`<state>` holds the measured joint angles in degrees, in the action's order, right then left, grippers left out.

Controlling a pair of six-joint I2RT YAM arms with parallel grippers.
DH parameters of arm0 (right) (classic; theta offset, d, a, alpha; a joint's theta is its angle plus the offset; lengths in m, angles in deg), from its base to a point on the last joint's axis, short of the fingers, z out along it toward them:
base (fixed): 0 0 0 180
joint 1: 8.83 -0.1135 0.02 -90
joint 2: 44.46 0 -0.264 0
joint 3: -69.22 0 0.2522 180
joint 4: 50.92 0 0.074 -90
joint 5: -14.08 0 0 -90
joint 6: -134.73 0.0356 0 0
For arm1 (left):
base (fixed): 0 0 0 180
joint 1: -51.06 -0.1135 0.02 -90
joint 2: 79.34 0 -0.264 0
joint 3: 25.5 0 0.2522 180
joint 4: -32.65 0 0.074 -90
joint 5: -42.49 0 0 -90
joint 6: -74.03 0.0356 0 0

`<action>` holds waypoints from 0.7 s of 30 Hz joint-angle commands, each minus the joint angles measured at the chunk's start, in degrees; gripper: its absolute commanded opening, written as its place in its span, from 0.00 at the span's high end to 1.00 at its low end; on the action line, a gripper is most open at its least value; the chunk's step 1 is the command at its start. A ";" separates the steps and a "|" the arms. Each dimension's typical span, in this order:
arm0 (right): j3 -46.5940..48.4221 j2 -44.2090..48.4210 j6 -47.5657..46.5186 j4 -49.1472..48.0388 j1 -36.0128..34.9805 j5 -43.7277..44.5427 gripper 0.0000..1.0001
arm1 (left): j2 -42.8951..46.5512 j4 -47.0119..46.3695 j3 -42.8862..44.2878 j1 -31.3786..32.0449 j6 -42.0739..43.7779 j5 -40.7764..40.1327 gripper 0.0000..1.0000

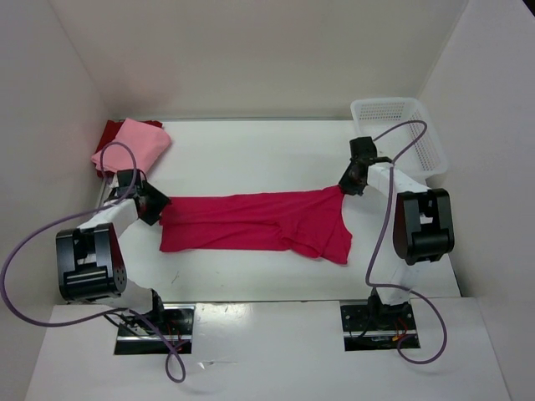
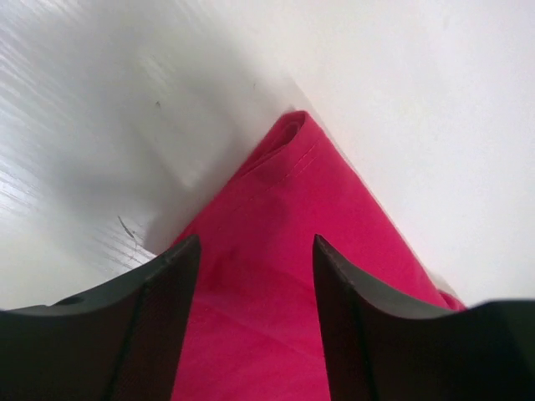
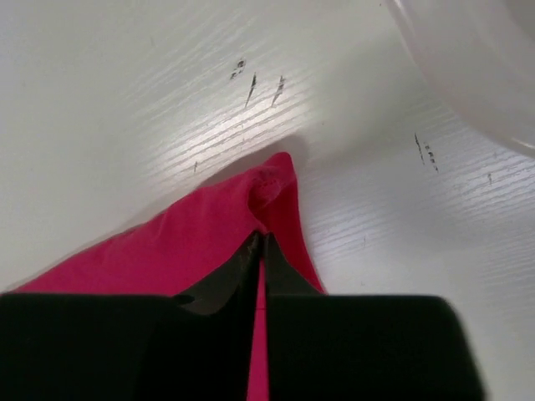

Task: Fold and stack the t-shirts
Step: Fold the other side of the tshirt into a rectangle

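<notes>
The bright magenta-pink t-shirt [image 1: 259, 221] lies stretched flat across the middle of the table. My left gripper [image 1: 156, 209] is at its left end, jaws open over the cloth [image 2: 276, 276], its corner just ahead. My right gripper [image 1: 345, 185] is at its upper right corner, shut on the cloth [image 3: 209, 242]. The light pink t-shirt [image 1: 134, 144] lies folded on the dark red t-shirt [image 1: 111, 132] at the back left corner.
A white mesh basket [image 1: 401, 134] stands at the back right, close behind my right arm; its rim shows in the right wrist view [image 3: 468, 67]. White walls close the table in on the left, back and right.
</notes>
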<state>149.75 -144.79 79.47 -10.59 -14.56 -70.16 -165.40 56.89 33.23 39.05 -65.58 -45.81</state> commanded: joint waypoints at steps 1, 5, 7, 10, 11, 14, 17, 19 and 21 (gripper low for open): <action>2.67 1.63 -0.20 -1.34 -0.41 -0.12 0.86 | 2.39 0.33 -0.06 -0.29 -1.20 -0.47 0.35; 3.29 5.05 -0.81 0.94 -0.41 -3.73 0.55 | 6.15 0.33 3.27 0.31 0.73 3.67 0.34; 2.16 9.53 -0.82 1.99 -0.94 -5.31 0.55 | 8.36 1.03 4.06 2.68 1.43 2.53 0.34; -1.70 14.44 0.94 2.70 -4.01 -6.72 0.59 | 10.65 0.42 3.46 8.11 1.44 2.00 0.35; -3.20 15.34 1.55 2.70 -6.45 -7.51 0.69 | 10.65 0.42 3.46 9.88 1.44 0.95 0.35; -11.11 17.72 6.03 -0.79 -11.81 -12.07 0.88 | 7.85 -0.72 2.84 15.69 0.83 -2.48 0.35; -18.84 18.42 11.13 -4.93 -14.38 -16.04 0.95 | 3.63 -2.12 2.31 17.01 -0.32 -2.58 0.35; -22.53 19.03 13.42 -4.95 -15.09 -16.04 0.97 | 0.48 -2.74 2.31 17.02 -0.93 -2.57 0.35; -25.70 20.44 15.25 -4.34 -15.09 -15.43 0.99 | -1.64 -2.75 1.79 16.49 -1.45 -1.96 0.35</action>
<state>126.91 -126.21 89.79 -13.52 -29.58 -84.85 -164.65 55.62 35.57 56.14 -65.86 -46.67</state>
